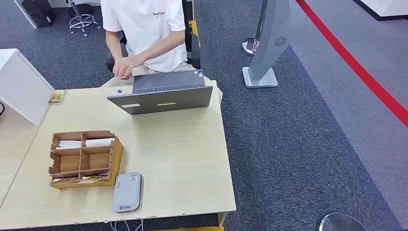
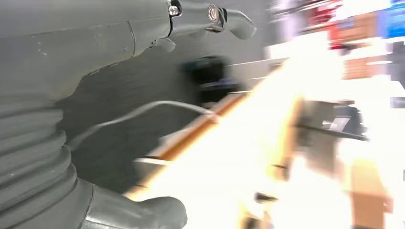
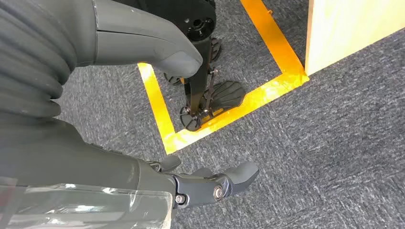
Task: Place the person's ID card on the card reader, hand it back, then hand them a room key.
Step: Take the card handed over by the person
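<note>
The grey card reader [image 1: 127, 192] lies flat near the table's front edge. Left of it stands a cardboard organiser [image 1: 115, 156] with white cards [image 1: 98, 142] in its back compartments. A small white card [image 1: 120, 91] lies at the far edge beside the open laptop [image 1: 163, 98], just below the hands [image 1: 124, 67] of a seated person in a white T-shirt. My left hand [image 2: 71, 52] hangs beside the blurred, bright table edge, fingers [image 2: 234, 21] apart and holding nothing. My right hand [image 3: 86, 162] hangs over the carpet, thumb and fingers [image 3: 219, 183] spread, also holding nothing.
A white box [image 1: 19, 86] stands at the table's left, with a small picture card [image 1: 57, 97] beside it. A grey kiosk stand [image 1: 264, 48] and a red floor line [image 1: 356, 67] lie to the right. Yellow tape [image 3: 267, 43] marks the carpet by the table's side panel [image 3: 348, 28].
</note>
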Robot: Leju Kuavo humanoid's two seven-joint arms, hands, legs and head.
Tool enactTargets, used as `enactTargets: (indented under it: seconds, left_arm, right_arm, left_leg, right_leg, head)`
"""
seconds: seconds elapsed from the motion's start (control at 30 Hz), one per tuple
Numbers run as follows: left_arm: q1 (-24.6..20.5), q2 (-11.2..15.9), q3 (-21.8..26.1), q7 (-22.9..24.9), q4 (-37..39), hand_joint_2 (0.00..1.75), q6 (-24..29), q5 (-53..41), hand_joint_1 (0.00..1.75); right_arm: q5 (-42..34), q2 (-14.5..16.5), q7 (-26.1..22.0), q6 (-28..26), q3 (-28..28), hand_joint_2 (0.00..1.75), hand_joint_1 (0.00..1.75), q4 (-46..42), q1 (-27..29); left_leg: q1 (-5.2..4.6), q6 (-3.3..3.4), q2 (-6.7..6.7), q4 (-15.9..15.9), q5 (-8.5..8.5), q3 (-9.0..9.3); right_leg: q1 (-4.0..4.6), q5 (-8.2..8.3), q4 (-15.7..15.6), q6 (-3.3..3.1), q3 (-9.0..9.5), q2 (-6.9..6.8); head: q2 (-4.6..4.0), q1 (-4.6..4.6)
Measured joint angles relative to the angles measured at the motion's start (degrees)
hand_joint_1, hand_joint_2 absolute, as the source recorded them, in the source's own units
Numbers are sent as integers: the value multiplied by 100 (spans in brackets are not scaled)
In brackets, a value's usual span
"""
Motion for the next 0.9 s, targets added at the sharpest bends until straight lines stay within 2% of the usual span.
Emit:
enactTargets:
  seconds: [0.23,0.4,0.53,0.7,0.9]
  left_arm:
    - [-26,-11,-589,-23,-1074,175,190,-501,0]
    - [-45,-6,-747,-23,-1452,175,201,-714,0]
    - [-123,43,-932,-23,-1734,175,477,-1128,0]
    - [-506,279,-1257,-22,-1660,175,975,-1167,0]
    - [-987,645,-1584,-19,-1123,175,1202,-1122,0]
  right_arm:
    - [52,25,2,-1,2,175,0,9,-32]
    - [80,31,7,-3,7,175,0,21,-36]
    - [173,34,66,-46,52,175,0,28,-49]
    - [296,57,187,-110,139,175,0,36,-127]
    - [388,90,289,-189,264,175,0,41,-216]
  left_leg:
    - [-1,0,2,0,1,7]
    - [-1,0,2,0,0,7]
    - [-2,0,2,1,0,7]
    - [-2,-2,1,1,4,11]
    - [0,-5,1,1,11,12]
  right_leg:
    - [-1,1,1,-1,6,3]
    - [-1,1,1,-1,5,3]
    - [-2,1,0,-1,4,3]
    - [-1,3,1,-2,6,2]
    - [0,4,4,-3,7,5]
  head:
    - [0,-6]
    - [-1,-7]
    - [-2,-7]
    - [-2,-7]
    - [-2,-8]
